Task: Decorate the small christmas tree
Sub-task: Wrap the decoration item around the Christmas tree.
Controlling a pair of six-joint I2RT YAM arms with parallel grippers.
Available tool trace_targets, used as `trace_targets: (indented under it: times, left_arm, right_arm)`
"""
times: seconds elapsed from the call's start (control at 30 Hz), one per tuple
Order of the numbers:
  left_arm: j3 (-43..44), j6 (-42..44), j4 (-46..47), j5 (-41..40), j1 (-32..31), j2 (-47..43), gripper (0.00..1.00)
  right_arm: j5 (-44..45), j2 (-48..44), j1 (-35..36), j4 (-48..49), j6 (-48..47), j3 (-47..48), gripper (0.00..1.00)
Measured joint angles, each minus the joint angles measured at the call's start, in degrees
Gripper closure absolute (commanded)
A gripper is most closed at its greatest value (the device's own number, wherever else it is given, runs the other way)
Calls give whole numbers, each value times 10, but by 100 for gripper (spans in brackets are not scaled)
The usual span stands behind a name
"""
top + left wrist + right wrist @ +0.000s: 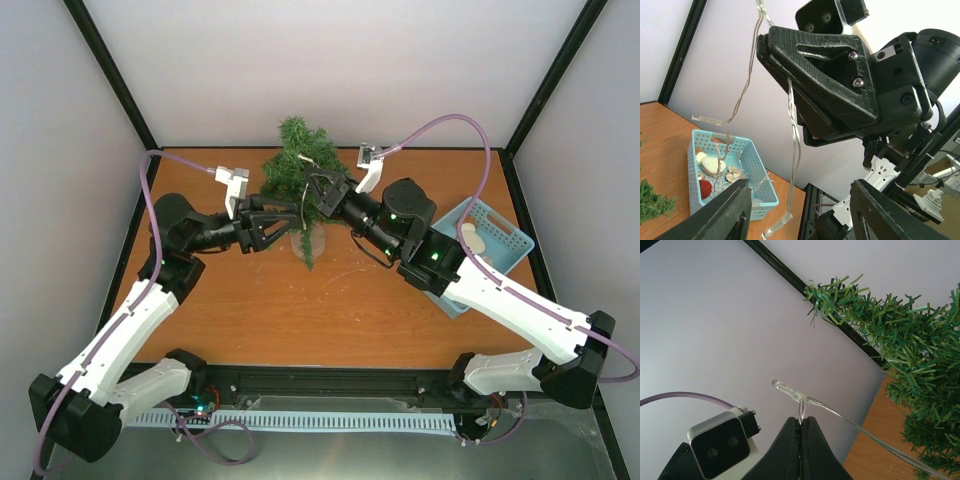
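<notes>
The small christmas tree [295, 165] stands at the back middle of the table, its green branches filling the right of the right wrist view [912, 355]. My right gripper [801, 421] is shut on a clear light string [785, 389], one bulb poking out just above the fingertips; from above it sits against the tree's right side [318, 185]. The light string [795, 140] hangs down from the right gripper's fingers [820, 70] and passes between my left gripper's [800, 207] fingers, which stand open and apart from it. From above, the left gripper [290, 218] is at the tree's lower left.
A light blue basket [505, 235] at the right holds several ornaments and more of the string; its wall [767, 197] shows in the left wrist view. Black frame posts and pale walls enclose the orange table [300, 300].
</notes>
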Motion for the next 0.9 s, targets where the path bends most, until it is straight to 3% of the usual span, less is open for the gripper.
trace_targets:
  times: [0.4, 0.53, 0.67, 0.77, 0.9]
  left_arm:
    - [0, -29, 45, 10, 0, 19, 59]
    - [0, -24, 41, 7, 0, 19, 73]
    - [-2, -16, 38, 5, -1, 19, 97]
    - [-4, -4, 31, 0, -1, 18, 99]
    - [-4, 15, 7, -14, -1, 9, 99]
  right_arm:
    - [-2, 23, 10, 1, 0, 0, 97]
    - [-3, 28, 15, 1, 0, 0, 97]
    - [-3, 30, 17, 0, 0, 0, 97]
    - [-3, 30, 18, 0, -2, 0, 87]
    - [-10, 28, 19, -6, -31, 0, 59]
